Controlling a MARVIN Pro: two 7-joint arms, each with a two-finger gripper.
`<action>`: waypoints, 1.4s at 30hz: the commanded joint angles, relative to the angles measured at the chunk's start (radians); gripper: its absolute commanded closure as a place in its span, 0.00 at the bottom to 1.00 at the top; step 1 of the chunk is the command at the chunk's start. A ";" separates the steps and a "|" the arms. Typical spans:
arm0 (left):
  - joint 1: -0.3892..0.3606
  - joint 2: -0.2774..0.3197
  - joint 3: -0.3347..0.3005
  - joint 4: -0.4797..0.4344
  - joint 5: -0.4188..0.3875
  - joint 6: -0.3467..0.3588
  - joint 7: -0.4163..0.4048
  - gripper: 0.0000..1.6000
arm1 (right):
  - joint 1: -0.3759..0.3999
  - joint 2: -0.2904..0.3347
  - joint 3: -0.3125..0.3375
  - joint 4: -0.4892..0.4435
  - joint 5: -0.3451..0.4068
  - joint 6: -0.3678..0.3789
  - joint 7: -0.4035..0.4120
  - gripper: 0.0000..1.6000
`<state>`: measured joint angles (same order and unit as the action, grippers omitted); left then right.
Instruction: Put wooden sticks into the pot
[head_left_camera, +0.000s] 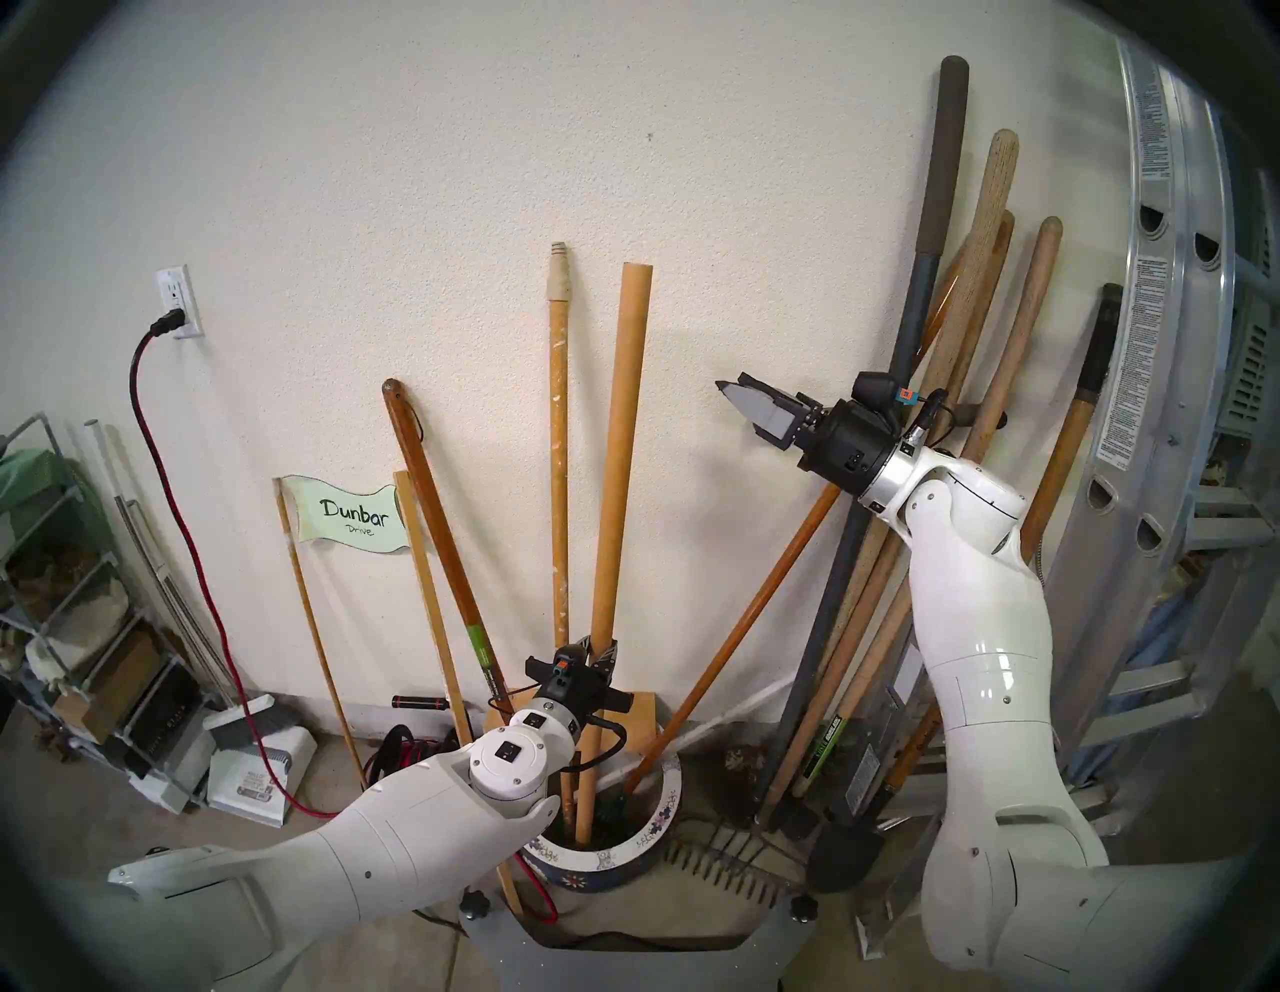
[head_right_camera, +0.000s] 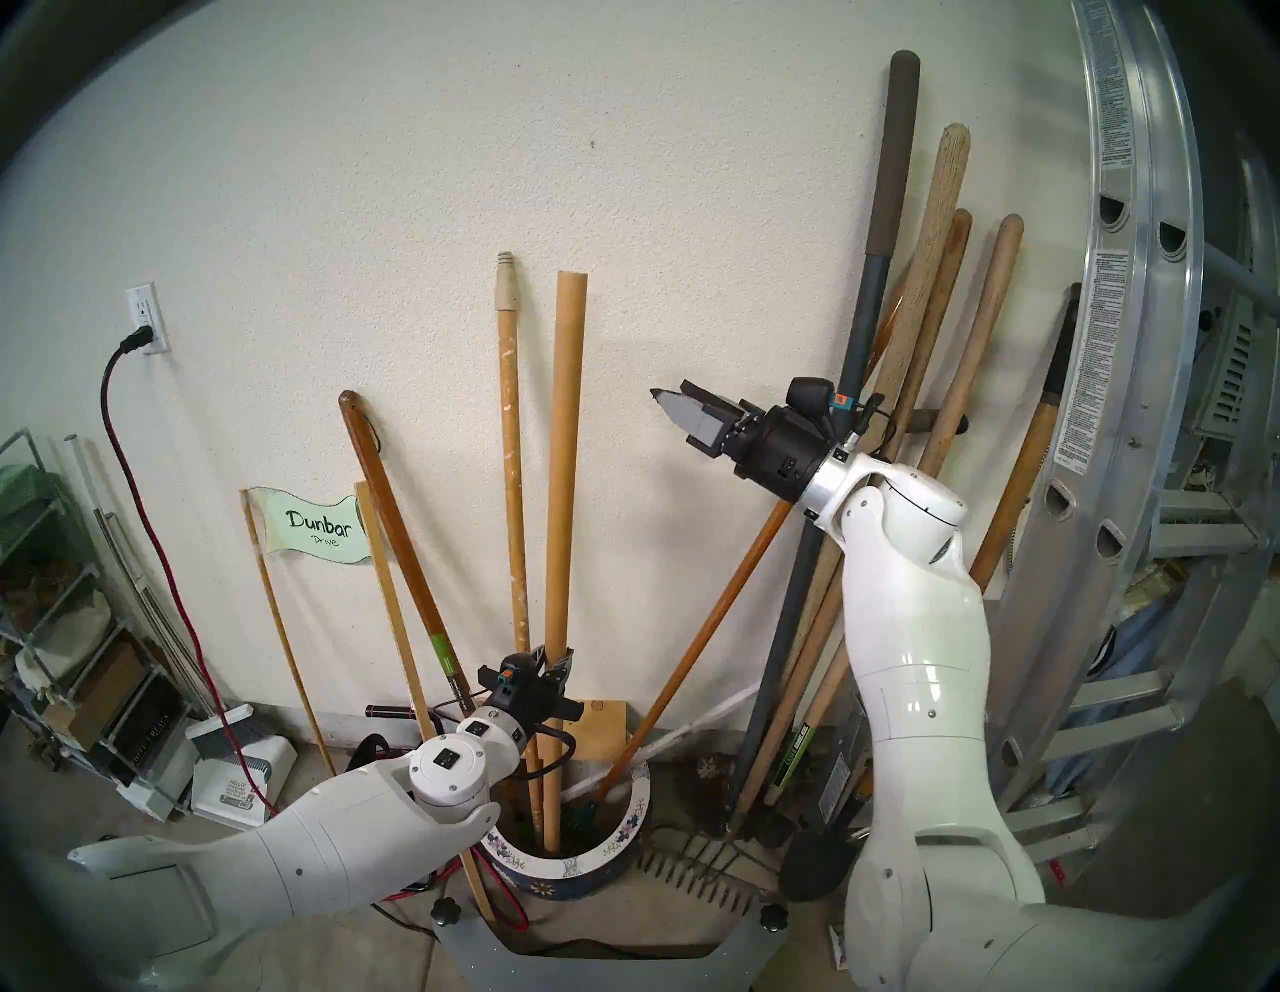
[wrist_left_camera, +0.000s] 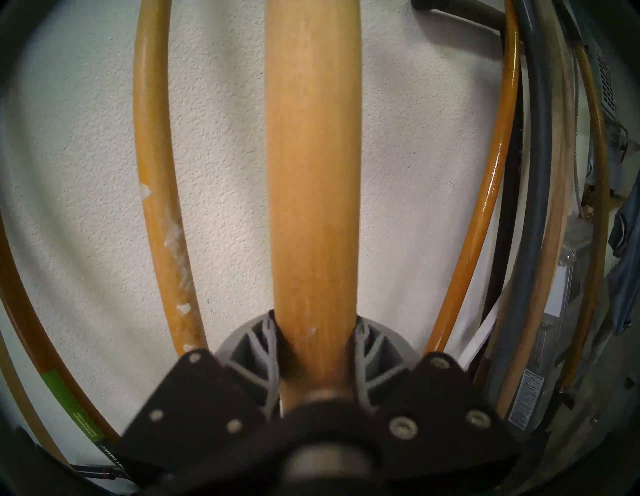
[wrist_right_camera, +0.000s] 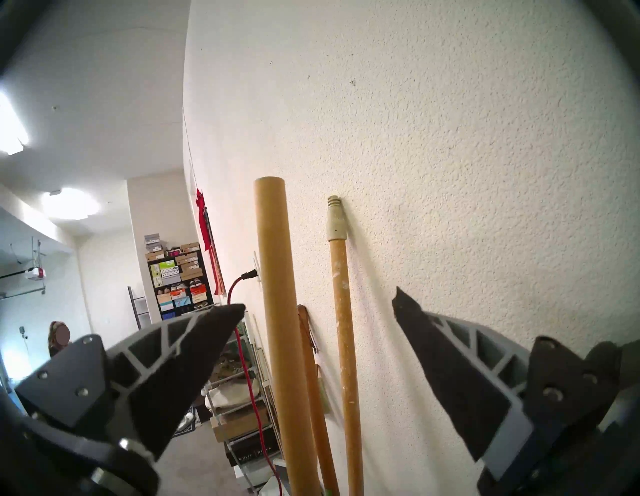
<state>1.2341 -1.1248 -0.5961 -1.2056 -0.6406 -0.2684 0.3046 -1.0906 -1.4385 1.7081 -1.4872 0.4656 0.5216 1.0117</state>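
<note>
- Left pincer (head_left_camera: 600, 651) is clenched on the plain wooden stick (head_left_camera: 618, 485), low on its shaft, just above the pot (head_left_camera: 609, 862); the left wrist view shows both grey ribbed fingers (wrist_left_camera: 266, 350) pressed against the stick's sides
- Plain wooden stick stands nearly upright, its lower end inside the pot, its flat-cut top leaning toward the textured wall (head_left_camera: 415, 173)
- Paint-flecked wooden stick (head_left_camera: 558, 450) stands just beside it on the robot's left, also with its foot in the pot, and its cream threaded tip (head_left_camera: 557, 271) rests at the wall
- Right pincer (head_left_camera: 744, 405) is released, jaws spread wide and holding nothing; it hangs in the air well above the pot, to the right of both sticks, pointing toward them
- From the right wrist view, the two sticks appear between the spread fingertips (wrist_right_camera: 221, 318), apart from them
- Pot sits on the floor at the robot's base, its white flowered rim facing up; an orange-brown handle (head_left_camera: 734, 637) also slants out of it toward the right
- Dark-brown handle (head_left_camera: 443, 554) with a cord loop leans on the wall left of the sticks; whether its foot is in the pot is hidden by the left arm
- A "Dunbar Drive" sign (head_left_camera: 350, 516) on a thin stake leans farther left
- A cluster of long garden tools (head_left_camera: 956, 415) leans on the wall behind the right arm, beside an aluminium ladder (head_left_camera: 1163, 346)
</note>
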 joint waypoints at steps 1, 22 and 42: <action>-0.081 -0.080 -0.028 0.040 -0.028 -0.004 -0.024 1.00 | 0.012 0.005 0.000 -0.001 -0.006 0.005 -0.006 0.00; -0.193 -0.249 0.004 0.390 -0.061 0.095 -0.125 1.00 | 0.013 0.005 0.016 -0.014 -0.018 0.021 -0.024 0.00; -0.296 -0.417 -0.030 0.768 -0.105 0.054 -0.203 1.00 | 0.003 0.016 0.035 -0.026 -0.021 0.031 -0.029 0.00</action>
<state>0.9741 -1.4789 -0.6216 -0.5353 -0.7336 -0.2022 0.1342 -1.0813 -1.4212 1.7439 -1.5070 0.4467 0.5542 0.9855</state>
